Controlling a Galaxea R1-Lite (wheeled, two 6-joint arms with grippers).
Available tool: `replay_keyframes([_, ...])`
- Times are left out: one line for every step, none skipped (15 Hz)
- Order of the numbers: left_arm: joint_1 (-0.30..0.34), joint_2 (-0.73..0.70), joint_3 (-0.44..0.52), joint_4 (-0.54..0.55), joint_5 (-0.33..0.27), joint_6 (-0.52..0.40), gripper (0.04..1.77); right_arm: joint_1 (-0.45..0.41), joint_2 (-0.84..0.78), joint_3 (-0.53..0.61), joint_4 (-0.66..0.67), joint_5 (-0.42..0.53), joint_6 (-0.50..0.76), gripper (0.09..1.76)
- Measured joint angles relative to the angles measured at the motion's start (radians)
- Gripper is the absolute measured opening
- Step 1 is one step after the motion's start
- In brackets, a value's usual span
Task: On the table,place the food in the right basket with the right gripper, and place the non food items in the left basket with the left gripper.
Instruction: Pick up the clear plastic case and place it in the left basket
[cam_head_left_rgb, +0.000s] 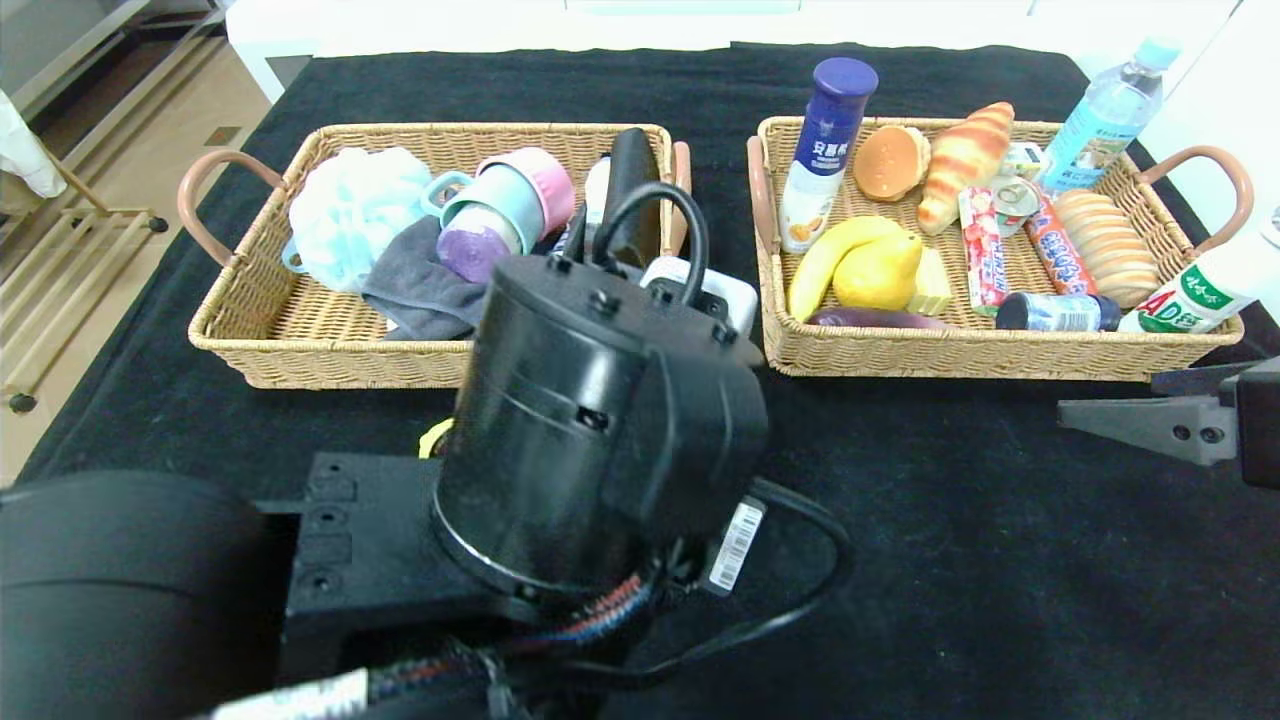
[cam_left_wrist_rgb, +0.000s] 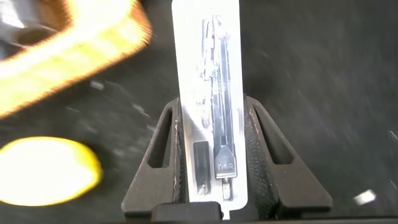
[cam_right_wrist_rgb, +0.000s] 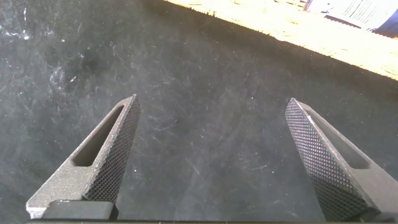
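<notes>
My left tool (cam_left_wrist_rgb: 214, 168) clamps the clear drawing-tool case (cam_left_wrist_rgb: 210, 93) at frame center, my right tool (cam_right_wrist_rgb: 214, 155) gaping above the black tabletop (cam_right_wrist_rgb: 205, 93).

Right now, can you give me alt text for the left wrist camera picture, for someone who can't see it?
The left gripper is shut on a long clear plastic case of drawing tools, held between its two dark fingers above the black tablecloth. A yellow object lies on the cloth off to one side, and a wicker basket's edge shows beyond it.
</notes>
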Motion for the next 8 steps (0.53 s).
replay_keyframes([0.021,-0.008,-0.011,0.000,-0.003,0.006,0.63,0.000,0.000,-0.001,0.000,0.000,0.000,1.71])
replay_keyframes([0.046,-0.016,-0.024,0.002,-0.011,0.009,0.63,0.000,-0.001,-0.002,0.000,0.000,0.000,1.71])
replay_keyframes([0.070,-0.022,-0.034,0.003,-0.031,0.014,0.63,0.000,-0.001,-0.002,0.000,0.000,0.000,1.71])
replay_keyframes([0.097,-0.026,-0.042,0.000,-0.053,0.022,0.63,-0.001,-0.001,-0.003,0.000,0.000,0.000,1.71])
replay_keyframes([0.128,-0.030,-0.050,-0.002,-0.076,0.026,0.63,-0.001,-0.001,-0.003,-0.001,-0.001,0.000,1.71])
replay_keyframes([0.160,-0.032,-0.059,-0.002,-0.105,0.029,0.63,-0.001,-0.002,-0.003,-0.001,-0.001,0.000,1.71])
replay_keyframes([0.188,-0.034,-0.067,-0.002,-0.130,0.030,0.63,-0.002,-0.002,-0.003,-0.001,-0.001,0.000,1.71])
replay_keyframes([0.221,-0.036,-0.079,-0.003,-0.160,0.035,0.63,-0.002,-0.002,-0.004,-0.001,-0.001,0.000,1.71])
